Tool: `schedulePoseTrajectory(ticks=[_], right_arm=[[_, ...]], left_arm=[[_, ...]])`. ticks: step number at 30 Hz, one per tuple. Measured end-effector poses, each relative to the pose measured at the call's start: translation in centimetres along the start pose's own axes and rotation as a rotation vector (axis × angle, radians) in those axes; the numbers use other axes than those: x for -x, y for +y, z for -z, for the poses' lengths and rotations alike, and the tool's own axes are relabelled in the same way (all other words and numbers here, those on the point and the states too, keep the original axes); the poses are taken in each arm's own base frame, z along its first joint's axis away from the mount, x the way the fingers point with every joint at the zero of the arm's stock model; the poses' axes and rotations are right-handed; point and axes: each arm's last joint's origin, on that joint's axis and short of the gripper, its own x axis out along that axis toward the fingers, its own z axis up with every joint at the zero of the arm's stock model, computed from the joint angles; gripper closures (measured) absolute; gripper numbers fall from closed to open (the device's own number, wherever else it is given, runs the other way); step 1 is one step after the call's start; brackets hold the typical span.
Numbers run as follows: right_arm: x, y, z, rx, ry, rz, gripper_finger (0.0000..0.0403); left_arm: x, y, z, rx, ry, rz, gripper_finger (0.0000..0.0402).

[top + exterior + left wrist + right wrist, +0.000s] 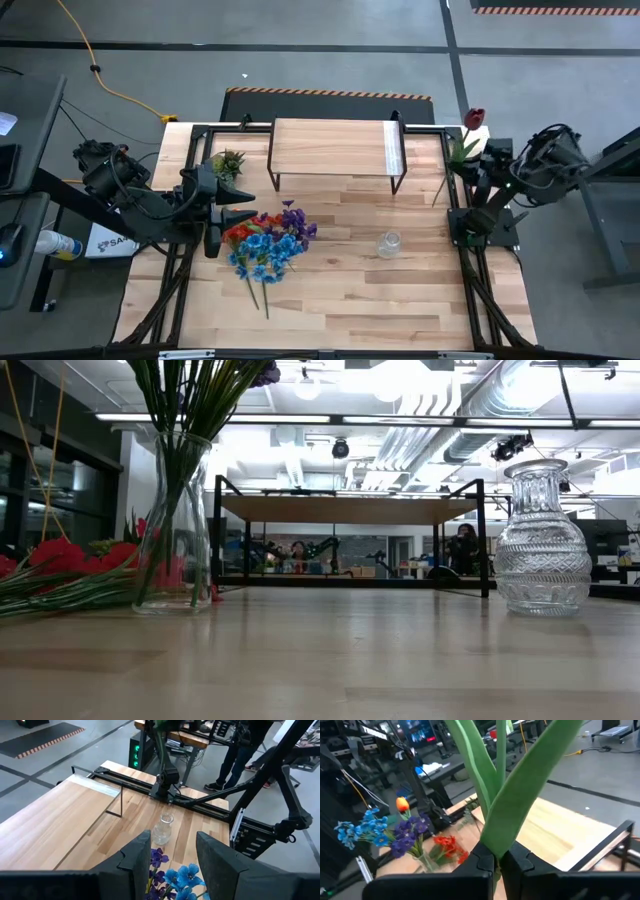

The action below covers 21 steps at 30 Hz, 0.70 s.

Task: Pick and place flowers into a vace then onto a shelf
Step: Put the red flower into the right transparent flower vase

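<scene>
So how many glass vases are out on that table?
2. A plain vase holding flower stems stands toward the left, among loose flowers. An empty ribbed vase stands alone toward the right. None seems hidden.

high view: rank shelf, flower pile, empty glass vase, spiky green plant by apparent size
1. shelf
2. flowers
3. spiky green plant
4. glass vase

Plant and vase look close in size; that order is unsure.
</scene>
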Motion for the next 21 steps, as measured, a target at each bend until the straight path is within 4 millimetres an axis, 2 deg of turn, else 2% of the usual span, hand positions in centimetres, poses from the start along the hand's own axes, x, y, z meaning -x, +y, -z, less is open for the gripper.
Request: schedulePoseTrajectory(ticks=[4,9,21], right_arm=[[-0.6,0.1,1.7,-0.030,-0.018,-0.022,0.0389],[-1.4,1.0,3.0,-0.032,-0.043,-0.048,0.0398],[-2.3,4.0,3.4,-0.035,-0.070,-0.158,0.0397]], left_arm=[[0.0,0.0,0.0,0.000,-0.009,-0.012,0.0211],[0.0,0.0,0.0,0.000,-0.013,-0.018,0.0211],[0.0,0.0,0.0,0.021,-0.015,-0.021,0.0211]])
